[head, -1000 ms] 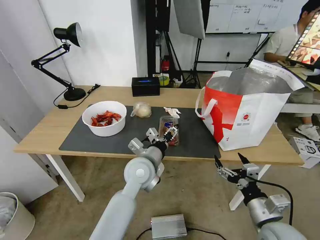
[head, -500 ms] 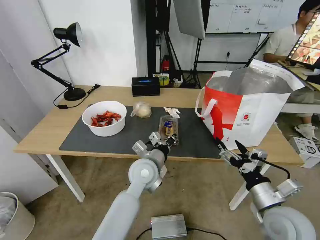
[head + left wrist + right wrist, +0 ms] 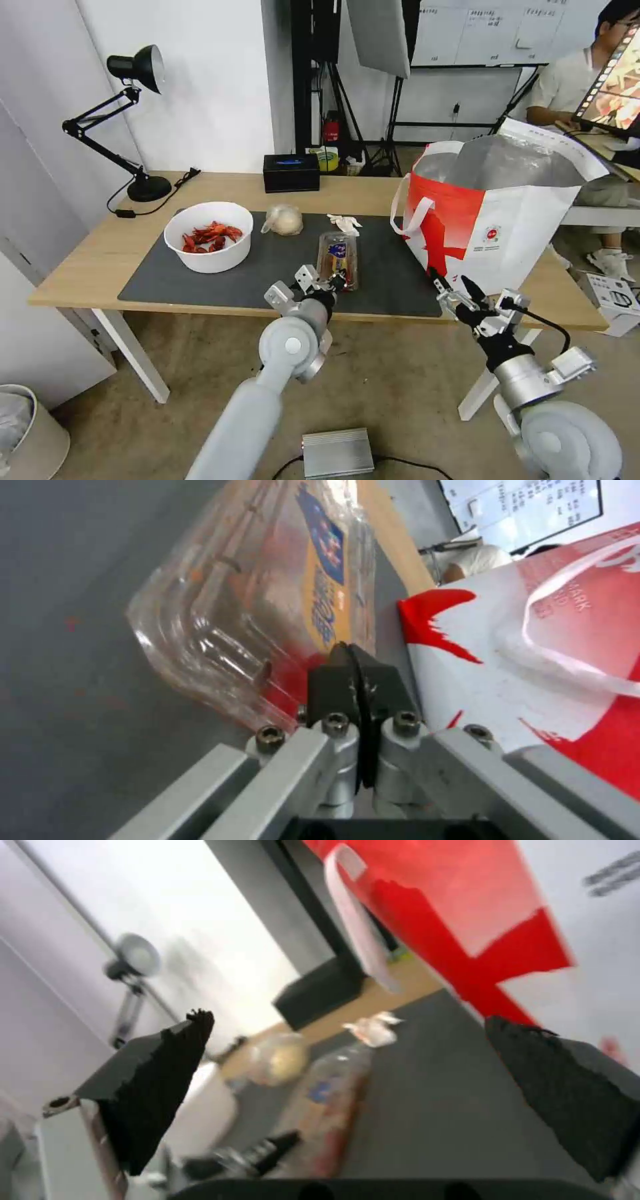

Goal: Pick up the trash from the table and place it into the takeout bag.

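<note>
Clamshell tray (image 3: 338, 258) on the mat (image 3: 200, 280) — likely light, thin and slippery — with left gripper (image 3: 352, 655) pinched on its near rim, the stiffest hold; right gripper (image 3: 449, 285) spread beside the bag (image 3: 513, 240).

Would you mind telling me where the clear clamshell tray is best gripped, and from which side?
Probably its near short end, approached from the robot's side. The clamshell tray lies flat on the mat with that narrow end toward the robot, and its thin rim there suits a pinch. The left gripper is already closed at that end. The takeout bag stands off to its right.
</note>
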Motion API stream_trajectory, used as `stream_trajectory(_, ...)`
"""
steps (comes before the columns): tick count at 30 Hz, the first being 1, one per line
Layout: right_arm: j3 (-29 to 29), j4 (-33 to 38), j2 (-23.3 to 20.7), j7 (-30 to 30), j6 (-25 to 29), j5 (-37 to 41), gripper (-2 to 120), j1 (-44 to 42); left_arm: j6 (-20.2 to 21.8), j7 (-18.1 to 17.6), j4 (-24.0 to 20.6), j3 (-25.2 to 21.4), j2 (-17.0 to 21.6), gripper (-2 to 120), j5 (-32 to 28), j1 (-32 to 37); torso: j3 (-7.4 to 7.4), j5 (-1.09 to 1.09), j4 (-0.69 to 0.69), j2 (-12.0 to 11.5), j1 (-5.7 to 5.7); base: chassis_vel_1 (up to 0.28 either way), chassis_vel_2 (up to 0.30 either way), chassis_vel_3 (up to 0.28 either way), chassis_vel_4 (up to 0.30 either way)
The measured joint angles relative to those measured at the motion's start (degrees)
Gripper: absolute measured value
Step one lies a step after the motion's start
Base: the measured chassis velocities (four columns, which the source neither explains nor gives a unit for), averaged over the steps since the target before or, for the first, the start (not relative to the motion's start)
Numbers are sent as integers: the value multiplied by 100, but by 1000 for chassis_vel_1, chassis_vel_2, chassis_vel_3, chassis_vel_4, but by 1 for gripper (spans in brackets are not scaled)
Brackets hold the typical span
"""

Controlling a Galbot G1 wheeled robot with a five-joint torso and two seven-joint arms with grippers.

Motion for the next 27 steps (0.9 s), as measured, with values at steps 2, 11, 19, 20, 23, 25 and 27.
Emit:
stream_trajectory(2,-19,-32,-34,30,-55,183,100,98,-1,39,13,7,5,0,89,6,0,0,0,0,0,0,0,0,0)
stream_trajectory(11,-238,-293,-123,671,-418,1324,100,693,-11,173,-17,16,39,0,298,69,-1,0,0,0,0,0,0,0,0)
stream_trajectory(19,-479,-671,-111,1109,-762,1772,100,1153,-17,169,-49,19,47,0,294,53,0,0,0,0,0,0,0,0,0)
stream_trajectory(20,-489,-715,-106,1176,-835,1874,100,1220,-17,167,-49,30,45,0,293,51,0,0,0,0,0,0,0,0,0)
stream_trajectory(23,-498,-820,-101,1281,-988,2082,100,1361,-19,163,-32,48,37,0,292,46,0,0,0,0,0,0,0,0,0)
stream_trajectory(25,-509,-941,-110,1368,-1137,2259,100,1488,-21,160,3,90,32,0,325,40,0,0,-1,0,0,0,0,0,0)
stream_trajectory(27,-515,-969,-115,1385,-1165,2300,100,1519,-22,162,8,98,34,0,347,40,0,0,-1,0,0,0,0,0,0)
